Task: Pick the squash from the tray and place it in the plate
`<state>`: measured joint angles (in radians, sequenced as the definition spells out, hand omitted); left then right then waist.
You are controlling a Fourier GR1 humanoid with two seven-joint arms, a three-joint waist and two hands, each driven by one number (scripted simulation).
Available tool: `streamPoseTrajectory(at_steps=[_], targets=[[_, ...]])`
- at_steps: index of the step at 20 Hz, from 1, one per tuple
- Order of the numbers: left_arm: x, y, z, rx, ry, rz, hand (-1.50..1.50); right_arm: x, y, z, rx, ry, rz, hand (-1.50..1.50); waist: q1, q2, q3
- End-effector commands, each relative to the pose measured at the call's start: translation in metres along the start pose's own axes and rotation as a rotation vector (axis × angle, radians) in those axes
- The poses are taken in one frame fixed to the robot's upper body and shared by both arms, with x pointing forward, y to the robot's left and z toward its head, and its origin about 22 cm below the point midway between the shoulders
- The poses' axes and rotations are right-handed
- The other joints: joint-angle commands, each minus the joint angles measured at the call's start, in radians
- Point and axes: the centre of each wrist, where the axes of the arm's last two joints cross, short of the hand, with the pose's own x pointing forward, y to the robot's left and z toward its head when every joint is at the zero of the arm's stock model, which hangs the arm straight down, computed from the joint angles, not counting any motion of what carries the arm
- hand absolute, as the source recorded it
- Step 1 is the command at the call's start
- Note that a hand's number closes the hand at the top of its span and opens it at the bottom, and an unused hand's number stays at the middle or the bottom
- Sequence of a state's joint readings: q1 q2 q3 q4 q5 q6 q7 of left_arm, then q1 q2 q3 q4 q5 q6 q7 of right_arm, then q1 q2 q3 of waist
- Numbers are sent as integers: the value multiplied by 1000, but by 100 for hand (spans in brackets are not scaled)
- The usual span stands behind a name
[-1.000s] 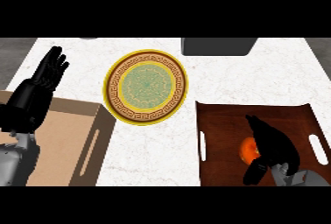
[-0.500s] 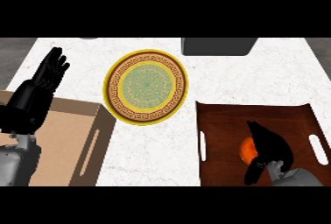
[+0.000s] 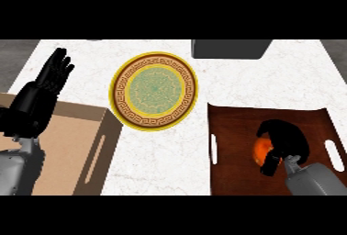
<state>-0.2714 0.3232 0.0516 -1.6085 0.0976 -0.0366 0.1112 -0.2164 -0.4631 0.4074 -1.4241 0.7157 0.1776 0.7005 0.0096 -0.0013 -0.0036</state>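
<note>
An orange squash point(image 3: 260, 152) lies on the dark brown tray point(image 3: 234, 124) at the lower right, mostly hidden under my right hand point(image 3: 288, 140). That hand's fingers curl over the squash from above and its thumb hangs down in front. The plate point(image 3: 154, 91), with a yellow rim, a brown patterned ring and a green centre, sits on the white counter up and to the left of the tray, with nothing on it. My left hand point(image 3: 41, 94) rests open at the left edge, fingers up.
A tan wooden tray point(image 3: 75, 137) with a slot handle lies at the lower left under my left forearm. A dark grey block point(image 3: 227, 48) sits at the counter's back edge. The brown tray has white slot handles on both sides.
My right hand has curled its fingers around the squash. The left hand and plate have not moved.
</note>
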Motion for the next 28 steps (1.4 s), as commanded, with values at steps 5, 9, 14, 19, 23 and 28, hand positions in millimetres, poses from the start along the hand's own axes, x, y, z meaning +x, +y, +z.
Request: streamPoseTrajectory(at_steps=[5,9,14,19,23,28], targets=[[9,-19,-8,-70,-58,13,0,-56,-108,-56,-126,-226,103,150,94,41,12],[19,-25,-21,-73,-58,21,0,-71,-124,-74,-252,-328,154,150,80,40,11],[4,-15,-15,-55,-28,3,0,-62,-159,-89,-344,-523,64,150,63,25,7],[-6,-9,-9,-33,-4,12,0,-58,-185,-93,-395,-762,-62,150,41,18,6],[-10,0,-13,-26,-6,-3,0,-2,-204,-88,-361,-983,-233,150,30,13,4],[0,-16,-18,-9,3,2,0,33,-189,-87,-285,-1115,-329,150,1,4,4]])
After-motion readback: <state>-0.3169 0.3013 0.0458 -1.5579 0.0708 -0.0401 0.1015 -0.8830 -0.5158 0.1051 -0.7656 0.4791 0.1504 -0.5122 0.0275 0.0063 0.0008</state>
